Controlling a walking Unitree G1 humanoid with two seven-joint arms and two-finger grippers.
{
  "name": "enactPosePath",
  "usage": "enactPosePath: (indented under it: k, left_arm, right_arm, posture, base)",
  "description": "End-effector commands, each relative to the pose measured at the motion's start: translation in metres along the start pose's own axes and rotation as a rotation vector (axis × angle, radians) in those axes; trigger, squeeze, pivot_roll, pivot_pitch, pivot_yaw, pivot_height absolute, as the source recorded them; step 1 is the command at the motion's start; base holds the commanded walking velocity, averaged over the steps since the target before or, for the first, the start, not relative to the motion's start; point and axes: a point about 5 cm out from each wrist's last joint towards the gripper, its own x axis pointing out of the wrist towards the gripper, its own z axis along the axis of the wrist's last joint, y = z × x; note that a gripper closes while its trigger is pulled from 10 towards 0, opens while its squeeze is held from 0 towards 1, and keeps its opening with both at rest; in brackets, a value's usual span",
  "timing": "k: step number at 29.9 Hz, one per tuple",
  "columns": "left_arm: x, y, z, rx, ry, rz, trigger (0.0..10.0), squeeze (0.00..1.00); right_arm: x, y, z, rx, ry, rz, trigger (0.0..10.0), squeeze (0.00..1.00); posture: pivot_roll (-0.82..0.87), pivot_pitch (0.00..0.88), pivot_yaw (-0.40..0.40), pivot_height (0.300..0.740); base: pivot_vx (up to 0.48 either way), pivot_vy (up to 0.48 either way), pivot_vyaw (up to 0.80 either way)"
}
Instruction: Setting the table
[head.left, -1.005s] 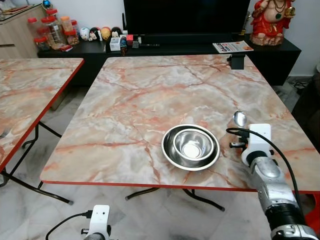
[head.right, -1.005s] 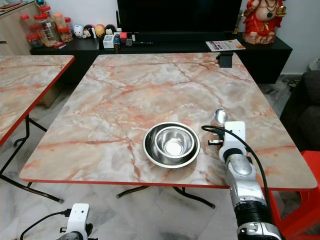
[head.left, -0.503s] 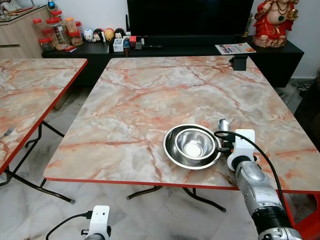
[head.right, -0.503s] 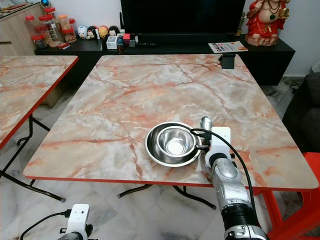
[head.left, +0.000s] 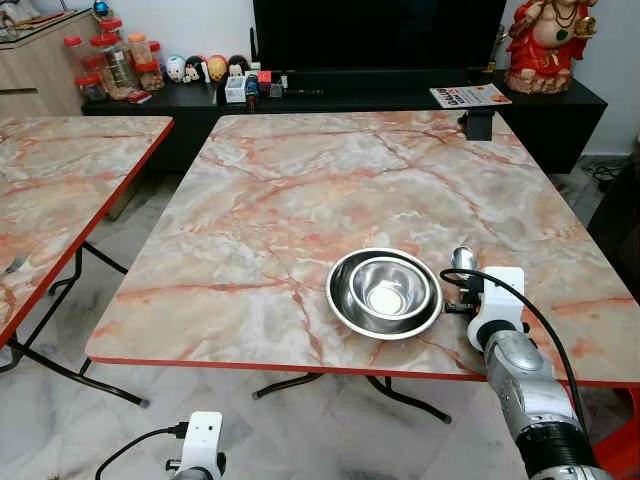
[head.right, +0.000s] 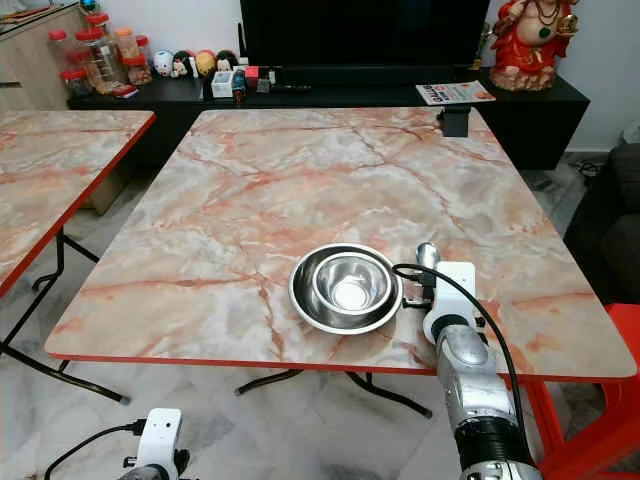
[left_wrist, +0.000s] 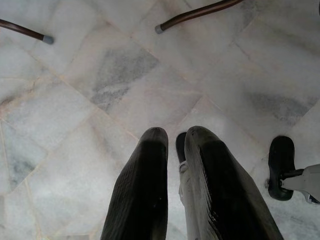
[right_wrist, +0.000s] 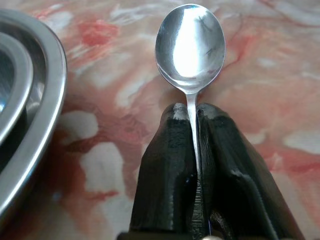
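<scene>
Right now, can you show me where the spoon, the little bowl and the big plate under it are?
spoon (right_wrist: 190, 42), right wrist view, middle of its shiny scoop.
small bowl (head.left: 388, 293), left eye view, its inside bottom.
plate (head.left: 342, 305), left eye view, its rim left of the bowl.

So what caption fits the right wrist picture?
Right gripper pinching a steel spoon beside nested steel bowls on marble table.

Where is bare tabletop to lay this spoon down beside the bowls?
Bare marble lies right of the nested steel bowls, under the steel spoon clamped in the right gripper, out to the table's red edge. The far half towards the small black box is bare too.
</scene>
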Motion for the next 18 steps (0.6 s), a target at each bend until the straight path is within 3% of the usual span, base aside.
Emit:
enactPosePath:
  k: [1, 18]
  left_arm:
    - [-0.0002, 0.0014, -0.0018, 0.004, 0.016, 0.001, 10.0, 0.0]
    - [-0.0005, 0.0036, -0.0026, 0.005, 0.016, 0.008, 10.0, 0.0]
  right_arm:
    - [-0.0006, 0.0042, 0.0039, 0.002, -0.013, 0.011, 10.0, 0.0]
    - [0.0002, 0.0119, 0.0024, 0.008, -0.004, 0.037, 10.0, 0.0]
  posture:
    - [-0.12, 0.0, 0.033, 0.74]
    - [-0.11, 0.0, 0.031, 0.74]
  base:
    - [0.0, 0.0, 0.0]
    - [0.0, 0.0, 0.0]
